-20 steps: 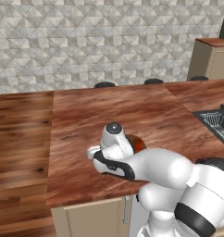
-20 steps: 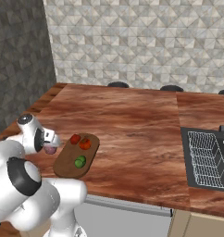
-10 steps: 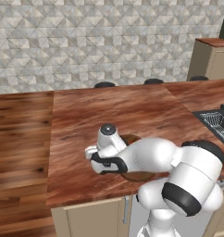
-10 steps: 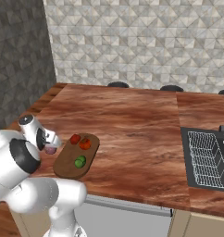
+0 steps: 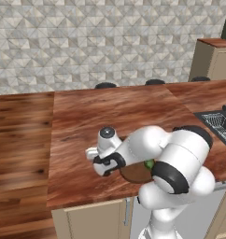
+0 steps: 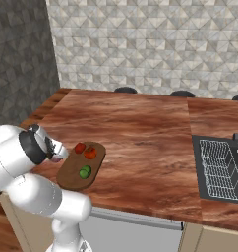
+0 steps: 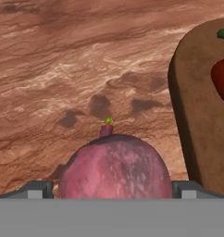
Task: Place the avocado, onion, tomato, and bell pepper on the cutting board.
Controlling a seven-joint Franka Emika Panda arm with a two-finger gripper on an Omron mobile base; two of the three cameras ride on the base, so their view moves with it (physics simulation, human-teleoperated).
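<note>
Swinging forward, the arm now bends lower over the reddish wood-grain tabletop (image 6: 140, 133). One dull, round purple onion (image 7: 115, 166) sits between the pincer (image 7: 113, 189), whose jaws are spread wide. Beside it lies one dark oval cutting board (image 6: 72, 170) carrying three pieces: glossy green avocado (image 6: 85, 172), smooth tomato (image 6: 90, 153), lumpy bell pepper (image 6: 80, 147).

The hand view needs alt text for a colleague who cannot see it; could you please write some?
A pinkish-purple onion sits close up between the open claw fingertips, on the reddish wooden countertop. To its right lies the end of the dark-brown cutting board, with part of the deep-red bell pepper on it at the frame's edge.
</note>
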